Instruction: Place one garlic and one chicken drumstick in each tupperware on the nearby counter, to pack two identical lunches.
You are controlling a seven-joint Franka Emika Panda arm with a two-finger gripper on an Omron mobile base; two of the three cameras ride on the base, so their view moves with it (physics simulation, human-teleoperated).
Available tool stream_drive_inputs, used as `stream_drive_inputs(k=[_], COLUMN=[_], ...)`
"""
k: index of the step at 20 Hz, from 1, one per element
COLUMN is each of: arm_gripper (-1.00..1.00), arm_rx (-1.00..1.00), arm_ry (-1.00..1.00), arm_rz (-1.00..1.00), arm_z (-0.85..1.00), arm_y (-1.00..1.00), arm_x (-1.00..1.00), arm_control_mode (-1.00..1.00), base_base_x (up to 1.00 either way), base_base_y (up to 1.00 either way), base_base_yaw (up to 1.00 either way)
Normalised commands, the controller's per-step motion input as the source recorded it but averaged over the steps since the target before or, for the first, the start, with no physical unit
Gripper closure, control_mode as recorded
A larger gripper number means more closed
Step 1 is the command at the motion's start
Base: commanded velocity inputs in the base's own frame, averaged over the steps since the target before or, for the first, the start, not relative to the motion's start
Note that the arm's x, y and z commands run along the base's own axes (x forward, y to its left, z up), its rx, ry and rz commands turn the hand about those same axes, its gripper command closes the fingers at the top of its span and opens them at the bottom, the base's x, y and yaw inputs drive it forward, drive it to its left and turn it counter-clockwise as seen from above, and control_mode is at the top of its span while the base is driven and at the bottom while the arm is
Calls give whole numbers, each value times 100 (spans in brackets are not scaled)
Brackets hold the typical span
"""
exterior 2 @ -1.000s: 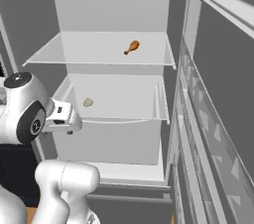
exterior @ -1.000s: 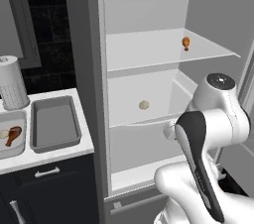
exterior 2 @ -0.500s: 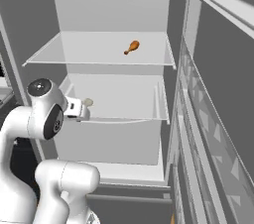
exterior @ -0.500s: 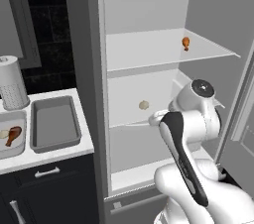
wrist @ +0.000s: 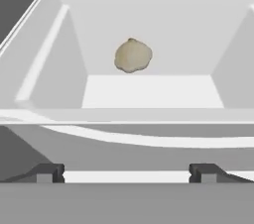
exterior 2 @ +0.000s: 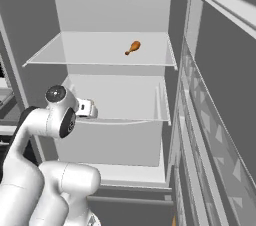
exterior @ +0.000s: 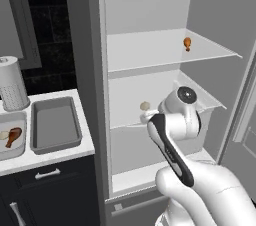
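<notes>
Garlic fetch from the fridge

Garlic (wrist: 133,55) alone on the middle fridge shelf (exterior: 165,101), about halfway back, dead ahead of the gripper (wrist: 127,172). Fingers (wrist: 45,172) spread wide, holding nothing, stopped short of the shelf's front lip. Judged step: reaching for the second garlic. Next move: forward over the lip, level with the bulb, then close on it. Drumstick (exterior: 187,43) waiting on the upper shelf (exterior 2: 100,50), right side. On the desk (exterior: 50,152) to the left: near tupperware (exterior: 55,125) bare; far tupperware (exterior: 12,137) already with a drumstick and a pale piece, likely garlic. Paper-towel roll (exterior: 11,84) behind them.
</notes>
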Motion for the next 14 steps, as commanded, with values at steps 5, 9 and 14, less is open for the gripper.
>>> stream_drive_inputs(k=[5, 9, 14], arm_gripper=[-100, -100, -100], arm_rx=[0, 0, 0], arm_ry=[9, 6, 1], arm_rz=[0, 0, 0], arm_z=[-14, -24, -29], arm_y=[0, 1, 3], arm_x=[61, 51, 53], arm_control_mode=[-100, -100, -100], base_base_x=[0, 0, 0], base_base_y=[0, 0, 0], base_base_yaw=[0, 0, 0])
